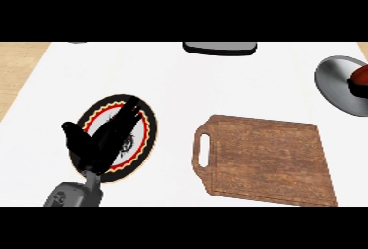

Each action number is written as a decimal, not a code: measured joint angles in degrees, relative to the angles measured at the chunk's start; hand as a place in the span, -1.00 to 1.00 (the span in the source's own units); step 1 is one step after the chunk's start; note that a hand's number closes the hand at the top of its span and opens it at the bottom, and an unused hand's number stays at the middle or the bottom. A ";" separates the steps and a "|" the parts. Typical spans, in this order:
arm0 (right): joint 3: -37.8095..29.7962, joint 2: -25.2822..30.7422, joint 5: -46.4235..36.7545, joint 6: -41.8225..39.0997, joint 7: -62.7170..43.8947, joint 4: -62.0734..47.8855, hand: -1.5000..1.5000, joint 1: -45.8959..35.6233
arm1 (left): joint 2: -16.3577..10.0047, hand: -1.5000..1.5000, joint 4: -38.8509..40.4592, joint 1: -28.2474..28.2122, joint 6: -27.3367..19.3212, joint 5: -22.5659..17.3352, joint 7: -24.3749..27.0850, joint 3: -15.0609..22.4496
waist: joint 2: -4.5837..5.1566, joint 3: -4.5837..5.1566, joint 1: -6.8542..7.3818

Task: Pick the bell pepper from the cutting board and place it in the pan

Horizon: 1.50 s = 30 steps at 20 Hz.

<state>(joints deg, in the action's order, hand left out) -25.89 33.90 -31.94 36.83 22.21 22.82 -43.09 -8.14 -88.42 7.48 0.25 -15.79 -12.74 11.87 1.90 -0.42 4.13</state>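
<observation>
1. Nearest, at the counter's (144, 73) near-left corner, the left hand (93, 143) rests flat and open, fingers straight and pointing away to the far right. It lies over a plate (149, 129) with a red and yellow rim and holds nothing.
2. Next, at the near edge right of the middle, lies the cutting board (269, 160), its handle slot turned toward the plate. Its top is bare, so the pick-up looks done.
3. Further off, at the counter's right edge, sits the grey pan (327, 80), partly cut off by the view. A red shape, most likely the bell pepper (361, 74), shows over the pan's right part. A dark shape just below it looks like the right hand (357, 88). I cannot tell whether that hand grips the pepper or has let it go, nor whether the pepper touches the pan.
4. Farthest, at the far edge, lies a dark tray (219, 47), well apart from the rest.
5. Risks, as I judge them: the pan looks shallow and a pepper is round, so a release near the rim could send it rolling out onto the counter. A hand pulling away sideways could also drag the pepper or nudge the pan.
</observation>
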 measured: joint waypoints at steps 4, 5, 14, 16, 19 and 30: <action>-2.08 2.09 1.17 0.43 3.35 -3.52 1.00 -0.30 | 0.11 0.00 -0.40 -0.44 0.29 0.15 0.10 0.42 | 0.37 -0.10 0.73; -2.03 2.81 0.75 0.17 2.19 -5.12 -1.00 -0.47 | 0.23 0.00 -0.33 -0.04 0.38 0.14 -0.04 0.54 | 0.55 -0.08 0.97; -0.38 5.87 -2.00 -6.88 -2.39 -13.61 -1.00 -1.42 | 0.89 0.00 -0.64 0.92 0.65 0.46 -0.08 1.33 | 1.25 -0.29 2.54; -1.94 5.45 -0.26 -8.77 -0.75 -13.40 -1.00 -2.17 | 1.32 0.00 -0.56 0.93 0.41 0.49 -0.17 1.53 | 1.14 -0.39 2.26; -5.57 5.06 3.70 -11.57 2.78 -12.50 -1.00 -2.88 | 1.13 0.00 -0.07 0.59 0.35 0.42 0.32 0.90 | 0.92 -0.46 1.55; -15.40 8.78 14.40 -30.41 8.59 -14.48 -1.00 -0.59 | 1.04 0.00 0.10 -0.52 -0.17 1.06 1.02 0.53 | 0.69 -0.45 0.09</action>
<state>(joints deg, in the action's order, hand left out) -41.28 42.68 -17.55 6.42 30.80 8.34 -43.67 -7.09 -88.32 6.95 0.08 -14.74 -11.72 12.40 2.59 -0.88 4.23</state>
